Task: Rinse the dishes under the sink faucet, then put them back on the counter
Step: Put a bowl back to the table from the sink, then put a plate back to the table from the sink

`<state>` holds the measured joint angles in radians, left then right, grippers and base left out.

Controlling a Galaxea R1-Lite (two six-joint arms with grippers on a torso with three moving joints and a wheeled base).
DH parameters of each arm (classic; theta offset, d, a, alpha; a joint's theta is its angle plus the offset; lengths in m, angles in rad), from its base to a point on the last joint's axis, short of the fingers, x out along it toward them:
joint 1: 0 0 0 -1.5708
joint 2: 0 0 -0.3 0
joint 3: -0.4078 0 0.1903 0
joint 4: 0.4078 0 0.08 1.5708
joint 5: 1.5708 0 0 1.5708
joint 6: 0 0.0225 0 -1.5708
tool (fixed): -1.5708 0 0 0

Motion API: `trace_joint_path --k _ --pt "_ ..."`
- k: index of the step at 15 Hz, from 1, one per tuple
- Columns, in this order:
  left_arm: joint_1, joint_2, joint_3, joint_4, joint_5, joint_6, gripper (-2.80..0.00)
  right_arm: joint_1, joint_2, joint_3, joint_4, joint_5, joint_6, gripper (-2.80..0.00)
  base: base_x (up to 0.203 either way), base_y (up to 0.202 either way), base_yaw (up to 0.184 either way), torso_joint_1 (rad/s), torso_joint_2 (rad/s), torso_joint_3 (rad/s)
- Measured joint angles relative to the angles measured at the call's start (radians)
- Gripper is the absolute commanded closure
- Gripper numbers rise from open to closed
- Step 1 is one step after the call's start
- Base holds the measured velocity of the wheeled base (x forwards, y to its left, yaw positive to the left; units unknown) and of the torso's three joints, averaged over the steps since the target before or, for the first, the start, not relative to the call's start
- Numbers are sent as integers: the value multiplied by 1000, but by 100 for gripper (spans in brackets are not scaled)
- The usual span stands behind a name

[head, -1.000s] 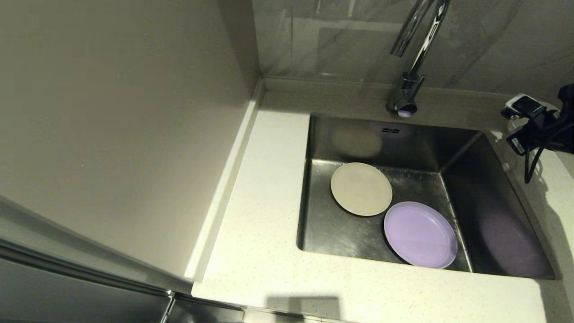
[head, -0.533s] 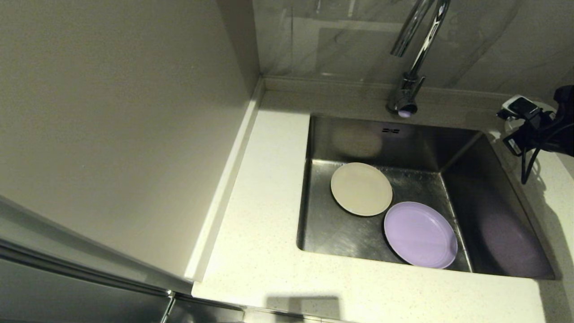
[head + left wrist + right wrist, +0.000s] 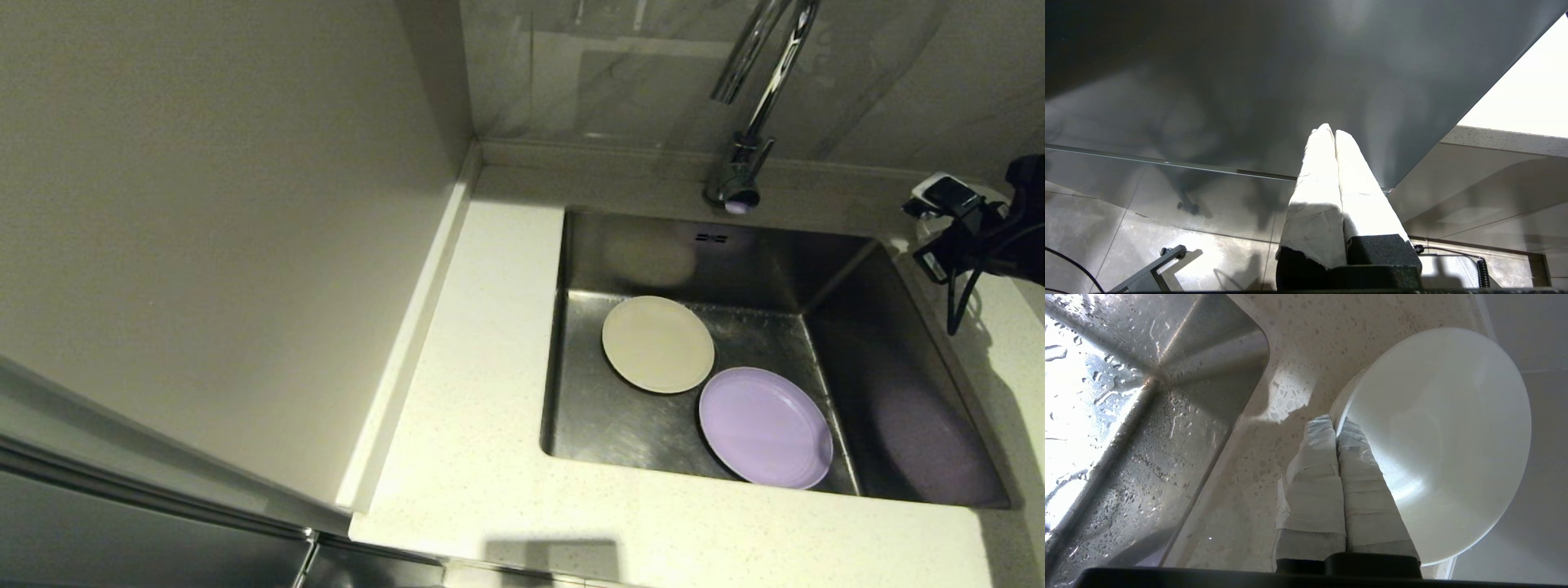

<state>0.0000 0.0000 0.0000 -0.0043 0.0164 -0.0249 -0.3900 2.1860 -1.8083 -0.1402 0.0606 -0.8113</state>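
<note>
The cream-beige plate (image 3: 657, 343) and the lilac plate (image 3: 765, 426) lie flat on the floor of the sink (image 3: 645, 249), edges touching. The faucet (image 3: 753, 98) stands behind the basin; no water shows. My right gripper (image 3: 1336, 424) is shut on the rim of the white bowl (image 3: 1449, 428), one finger inside and one outside, over the counter (image 3: 1306, 343) just right of the sink's back corner. My right arm (image 3: 976, 233) shows at the far right edge. My left gripper (image 3: 1331, 131) is shut and empty, parked above counter height.
A tall beige cabinet side (image 3: 204, 229) walls off the left. A strip of counter (image 3: 482, 367) lies between it and the sink. Sink walls (image 3: 1106, 416) carry water drops. Tiled floor (image 3: 1167, 220) lies under the left gripper.
My right arm has shifted slightly left, toward the sink's back right corner. The plates and the left arm have not moved.
</note>
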Motion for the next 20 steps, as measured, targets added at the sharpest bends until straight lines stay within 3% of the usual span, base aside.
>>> trace_joint_path --k 9,14,17,20 --pt "0 0 0 0 0 -1 0 7 -33 -1 0 1 53 -280 0 0 0 0 0 0" --pt "0 0 0 0 0 0 0 8 -165 37 5 20 120 -280 0 0 0 0 0 0" --pt "0 0 0 0 0 0 0 7 -294 127 5 80 175 -280 0 0 0 0 0 0" --pt "0 0 0 0 0 0 0 7 -453 365 7 175 241 -280 0 0 0 0 0 0"
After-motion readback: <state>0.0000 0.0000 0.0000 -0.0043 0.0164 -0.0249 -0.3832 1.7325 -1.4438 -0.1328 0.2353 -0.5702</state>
